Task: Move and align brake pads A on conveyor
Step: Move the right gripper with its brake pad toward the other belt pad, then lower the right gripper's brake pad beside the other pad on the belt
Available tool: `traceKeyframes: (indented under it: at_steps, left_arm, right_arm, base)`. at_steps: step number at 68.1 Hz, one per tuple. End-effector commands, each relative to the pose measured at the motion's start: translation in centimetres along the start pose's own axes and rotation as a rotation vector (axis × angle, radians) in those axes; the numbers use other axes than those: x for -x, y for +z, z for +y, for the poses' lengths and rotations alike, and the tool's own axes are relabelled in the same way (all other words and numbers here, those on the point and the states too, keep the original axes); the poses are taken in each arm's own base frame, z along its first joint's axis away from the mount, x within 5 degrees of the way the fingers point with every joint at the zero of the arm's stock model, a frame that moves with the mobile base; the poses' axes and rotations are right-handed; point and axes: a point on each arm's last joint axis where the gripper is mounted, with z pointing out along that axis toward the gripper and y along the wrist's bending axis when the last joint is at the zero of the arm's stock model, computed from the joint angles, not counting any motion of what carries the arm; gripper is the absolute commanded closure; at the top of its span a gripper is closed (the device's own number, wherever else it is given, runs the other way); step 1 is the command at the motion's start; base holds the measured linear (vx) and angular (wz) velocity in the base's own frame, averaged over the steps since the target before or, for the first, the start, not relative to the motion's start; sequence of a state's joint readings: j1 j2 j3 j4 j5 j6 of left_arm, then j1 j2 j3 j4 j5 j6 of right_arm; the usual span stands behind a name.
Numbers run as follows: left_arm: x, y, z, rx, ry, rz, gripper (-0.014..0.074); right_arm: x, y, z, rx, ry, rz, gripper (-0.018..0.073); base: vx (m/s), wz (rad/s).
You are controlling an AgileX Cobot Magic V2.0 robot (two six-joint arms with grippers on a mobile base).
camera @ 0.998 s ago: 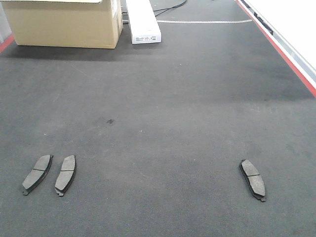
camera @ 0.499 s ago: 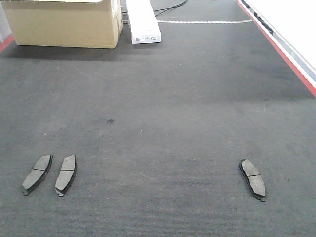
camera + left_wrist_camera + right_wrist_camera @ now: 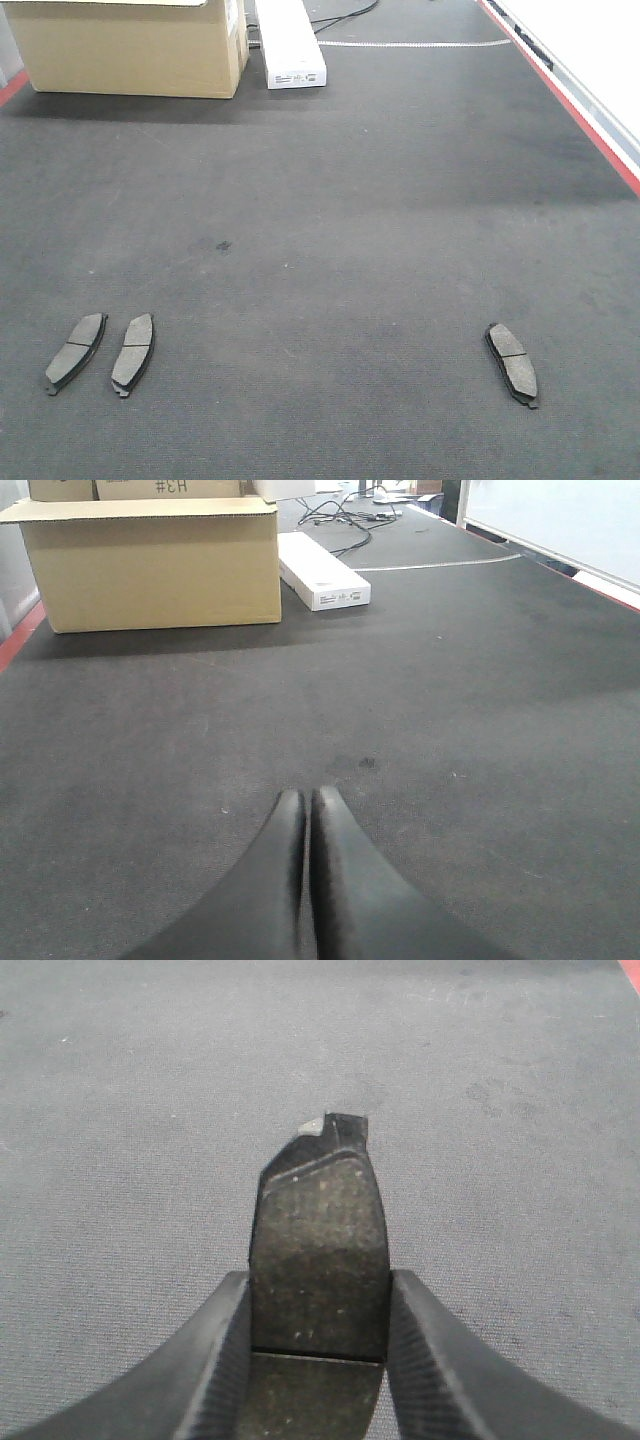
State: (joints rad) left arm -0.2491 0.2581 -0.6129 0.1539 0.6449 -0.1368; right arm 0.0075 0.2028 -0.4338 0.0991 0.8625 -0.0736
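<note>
While the right end effector (image 3: 318,1360) clamps a brake pad (image 3: 320,1260) between its two dark fingers (image 3: 215,1360), the pad juts forward over the conveyor (image 3: 120,1110), a metal tab showing at its far tip. Fingers pressed against both long edges of the pad, so it is closed onto it and holding it firmly. Whether the pad hangs above the belt or touches it, I cannot tell from the wrist view.

Over to the left end effector (image 3: 306,805): its two black fingers meet with no gap between them, nothing held, pointing out over the belt toward the cardboard box (image 3: 150,565).

Now the front view. Taking the cardboard box (image 3: 130,50) as the landmark, it sits at the far left end of the conveyor (image 3: 330,200), with a long white box (image 3: 290,45) just to its right. Well nearer than the cardboard box, almost straight in front of it, two pads lie side by side, the left pad (image 3: 75,352) and its neighbour (image 3: 132,353), both tilted the same way, close but apart. Far to the right of that pair, diagonally across the belt from the cardboard box, a lone pad (image 3: 512,364) lies leaning the opposite way. A red edge stripe (image 3: 570,100) runs along the belt's right side.
</note>
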Motion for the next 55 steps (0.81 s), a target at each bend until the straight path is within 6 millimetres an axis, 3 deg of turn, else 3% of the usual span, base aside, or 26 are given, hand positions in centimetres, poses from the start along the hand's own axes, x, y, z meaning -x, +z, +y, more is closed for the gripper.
traceKeyframes:
  at_steps: [1, 26, 41, 55]
  left_arm:
    - [1.3, -0.1, -0.1, -0.008, -0.001, -0.075, 0.0602]
    - [1.3, -0.1, -0.1, -0.008, -0.001, -0.075, 0.0602]
    - [1.3, -0.1, -0.1, -0.008, -0.001, -0.075, 0.0602]
    - [1.3, -0.1, -0.1, -0.008, -0.001, -0.075, 0.0602]
  right_arm:
    - [1.5, -0.5, 0.0, -0.011, -0.005, -0.102, 0.0571]
    - [2.1, 0.3, 0.0, 0.003, 0.018, -0.095, 0.0571]
    - [3.5, 3.9, -0.2, 0.011, 0.046, 0.11, 0.0571]
    - [6.2, 8.0, -0.6, 0.008, 0.054, 0.273, 0.0571]
  base:
    - [0.0, 0.0]
    - [0.0, 0.0]
    - [0.0, 0.0]
    - [0.0, 0.0]
